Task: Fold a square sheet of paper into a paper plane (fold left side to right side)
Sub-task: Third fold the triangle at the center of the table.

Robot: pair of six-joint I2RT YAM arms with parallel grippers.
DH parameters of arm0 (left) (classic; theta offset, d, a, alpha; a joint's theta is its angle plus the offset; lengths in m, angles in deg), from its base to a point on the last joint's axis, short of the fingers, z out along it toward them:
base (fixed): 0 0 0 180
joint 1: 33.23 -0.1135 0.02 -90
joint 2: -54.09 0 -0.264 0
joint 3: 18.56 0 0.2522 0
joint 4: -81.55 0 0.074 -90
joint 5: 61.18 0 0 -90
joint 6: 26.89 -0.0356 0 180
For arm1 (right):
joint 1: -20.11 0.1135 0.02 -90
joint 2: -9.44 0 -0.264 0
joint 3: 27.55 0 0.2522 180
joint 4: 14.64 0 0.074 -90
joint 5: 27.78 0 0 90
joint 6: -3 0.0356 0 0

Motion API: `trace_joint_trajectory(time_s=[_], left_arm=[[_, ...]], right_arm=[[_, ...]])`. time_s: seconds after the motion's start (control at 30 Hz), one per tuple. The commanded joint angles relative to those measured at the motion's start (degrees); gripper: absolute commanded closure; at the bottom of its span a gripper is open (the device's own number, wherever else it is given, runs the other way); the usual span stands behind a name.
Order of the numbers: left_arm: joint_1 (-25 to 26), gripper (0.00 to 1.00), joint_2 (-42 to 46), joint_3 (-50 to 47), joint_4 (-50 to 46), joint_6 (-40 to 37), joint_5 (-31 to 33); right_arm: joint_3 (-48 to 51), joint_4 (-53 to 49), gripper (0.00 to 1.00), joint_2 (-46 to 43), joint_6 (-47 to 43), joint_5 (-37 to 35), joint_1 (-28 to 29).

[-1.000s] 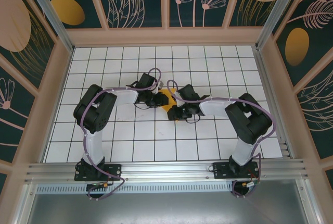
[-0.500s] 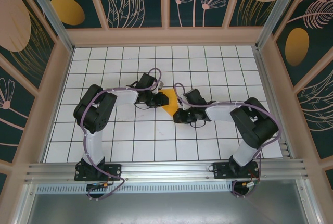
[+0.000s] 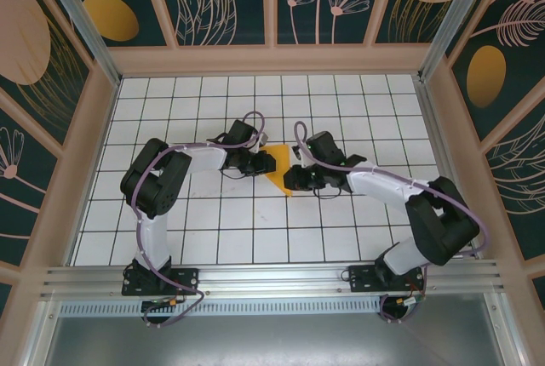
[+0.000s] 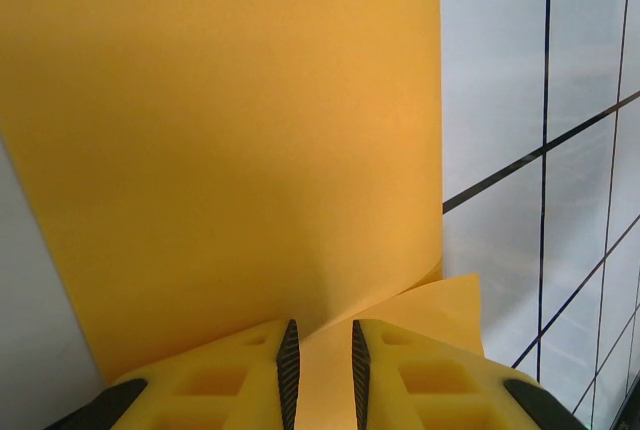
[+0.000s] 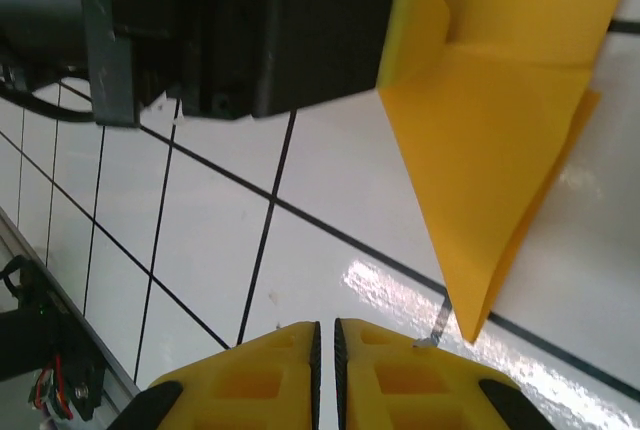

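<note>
The square sheet of paper (image 3: pixel 278 172) is bright orange, folded to a pointed shape, and lies on the white grid table between the two arms. My left gripper (image 3: pixel 259 163) is at its left edge. In the left wrist view a layer of the paper (image 4: pixel 230 130) runs between the yellow fingers (image 4: pixel 240 380) of the left gripper (image 4: pixel 320 355), and a large flap rises in front of them. My right gripper (image 3: pixel 294 180) sits just right of the paper's near tip. In the right wrist view its jaws (image 5: pixel 324 345) are shut on nothing, over bare tile, with the paper's point (image 5: pixel 490 170) to the right.
The left arm's black wrist body (image 5: pixel 220 20) hangs close above the paper in the right wrist view. The table (image 3: pixel 341 102) is a white grid with wooden walls around it. The arm bases stand on the metal rail (image 3: pixel 272 279) at the near edge.
The right arm has swung its elbow out to the right and its gripper has drawn off the paper, closing its jaws. More of the orange paper shows. The left arm has not moved.
</note>
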Motion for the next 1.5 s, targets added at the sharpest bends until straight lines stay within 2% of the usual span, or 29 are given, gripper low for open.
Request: trace_joint_trajectory(time_s=[0.0, 0.17, 0.3, 0.57, 0.73, 0.93, 1.23, 1.47], left_arm=[[0.2, 0.74, -2.9, -1.54, -2.92, -0.3, 6.0], [0.24, 0.74, -2.63, -1.45, -3.01, -0.3, 5.95], [0.2, 0.74, -2.57, -1.28, -3.01, -0.3, 5.92], [0.15, 0.71, -1.25, 0.1, -3.67, -0.21, 5.42], [0.15, 0.67, 3.73, 0.88, -4.39, 0.0, 5.48], [0.43, 0.68, 10.46, -1.57, -5.48, 1.31, 5.81], [5.58, 0.71, 13.99, -11.86, 3.88, 9.41, 3.11], [7.05, 0.74, 10.41, -11.45, 8.84, 12.54, 1.31]], right_arm=[[-2.74, -0.85, 0.85, 5.44, 1.29, -3.6, 0.16], [-4.59, -1.34, 0.86, 10.67, 2.19, -7.38, 0.44], [-3.66, -2.14, 0.86, 13.14, 2.1, -7.48, 0.91], [-0.14, -4.55, 0.86, 14.96, 2.92, -9.91, 1.87], [0.5, -6.15, 0.86, 15.68, 3.02, -11.66, 1.85], [-0.3, -7.18, 0.86, 16.7, 2.85, -13.21, 1.84], [-0.75, -7.45, 0.86, 17.54, 2.85, -14.26, 2.28], [-1.1, -7.71, 0.86, 17.7, 2.5, -14.72, 2.59]])
